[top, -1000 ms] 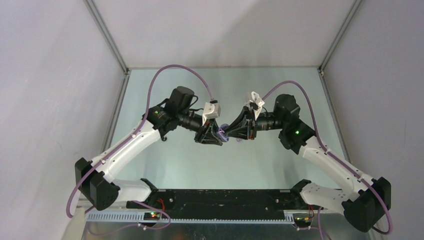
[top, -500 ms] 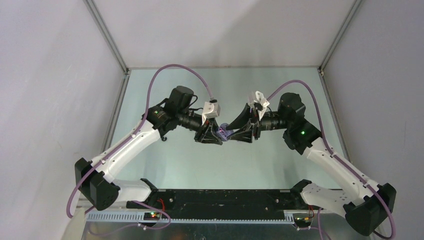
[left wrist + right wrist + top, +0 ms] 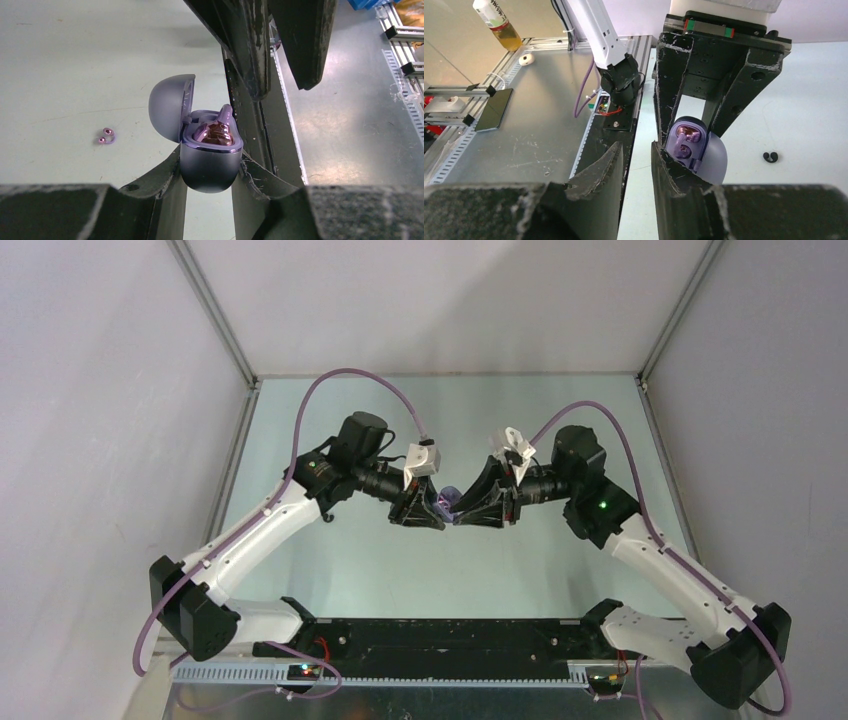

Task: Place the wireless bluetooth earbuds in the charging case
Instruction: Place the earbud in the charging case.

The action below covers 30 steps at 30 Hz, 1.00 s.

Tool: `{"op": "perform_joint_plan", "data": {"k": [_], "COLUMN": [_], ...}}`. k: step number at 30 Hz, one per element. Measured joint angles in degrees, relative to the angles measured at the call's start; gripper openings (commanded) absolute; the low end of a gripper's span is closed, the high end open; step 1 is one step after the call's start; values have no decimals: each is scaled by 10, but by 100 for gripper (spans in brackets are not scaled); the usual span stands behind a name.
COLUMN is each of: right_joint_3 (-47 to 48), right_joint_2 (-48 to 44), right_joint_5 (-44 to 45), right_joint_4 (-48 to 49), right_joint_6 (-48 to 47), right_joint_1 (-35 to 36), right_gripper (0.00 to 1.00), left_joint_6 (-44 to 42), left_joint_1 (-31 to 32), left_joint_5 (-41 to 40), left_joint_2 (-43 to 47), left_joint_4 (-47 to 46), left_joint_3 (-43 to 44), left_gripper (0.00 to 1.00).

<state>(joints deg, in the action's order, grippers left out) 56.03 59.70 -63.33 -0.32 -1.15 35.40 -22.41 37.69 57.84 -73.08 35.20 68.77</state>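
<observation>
Left fingers [image 3: 160, 185] clamped on case [image 3: 209, 170], one each side. Case mouth points at right fingers [image 3: 599, 170]. Lid [image 3: 167, 105] open, tipped to one side. Shiny purple bud [image 3: 215, 134] sits in case, thin tip poking out toward right fingers, so likely not flat yet. Right fingers apart, empty, just beside case mouth. Right arm best placed to push bud down. Tiny purple bit [image 3: 106, 136] on table [image 3: 60, 60], lid side, well apart.
</observation>
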Motion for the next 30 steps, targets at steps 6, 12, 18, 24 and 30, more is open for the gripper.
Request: {"op": "perform_joint_plan", "data": {"k": [6,12,18,24,30], "right_joint_3": [0,0,0,2,51], "right_joint_2": [9,12,12,11,-14], "right_joint_5": [15,40,52,23,-41], "right_joint_4": [-14,-16,-16,-14,-63], "right_joint_6": [-2,-2,-2,1,-17], "right_joint_1": [8,9,9,3,-30], "right_gripper": [33,33,33,33,35], "left_joint_6": [0,0,0,0,0], "left_joint_1": [0,0,0,0,-9], "left_joint_5": [0,0,0,-1,-3], "left_joint_2": [0,0,0,0,2], "left_joint_4": [0,0,0,0,0], "left_joint_3": [0,0,0,0,0], "left_gripper": [7,7,7,7,7]}}
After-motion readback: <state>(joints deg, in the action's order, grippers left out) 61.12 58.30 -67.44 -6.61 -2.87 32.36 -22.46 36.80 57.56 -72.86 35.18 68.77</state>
